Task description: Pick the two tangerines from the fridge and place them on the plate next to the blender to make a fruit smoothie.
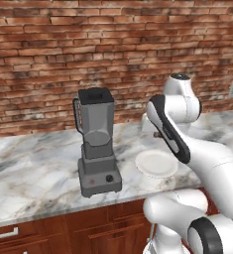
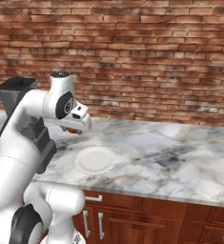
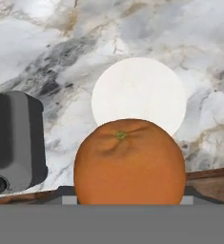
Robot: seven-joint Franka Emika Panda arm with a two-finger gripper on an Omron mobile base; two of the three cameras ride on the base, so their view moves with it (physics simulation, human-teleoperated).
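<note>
**Tangerine held above the plate**

We are holding 1 tangerine [image 3: 129, 162] in closed jaws, hanging over the white plate [image 3: 147, 90]. The plate is sitting bare near the counter's [image 1: 33, 163] front edge, just right of the blender [image 1: 96, 144], with open marble stretching right. Our gripper [image 2: 73, 129] is mostly hidden behind the wrist; the fingertips are covered by the fruit.

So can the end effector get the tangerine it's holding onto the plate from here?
Probably yes: the end effector, shut on the tangerine, hangs above the bare plate; the blender stands off to the side.
</note>
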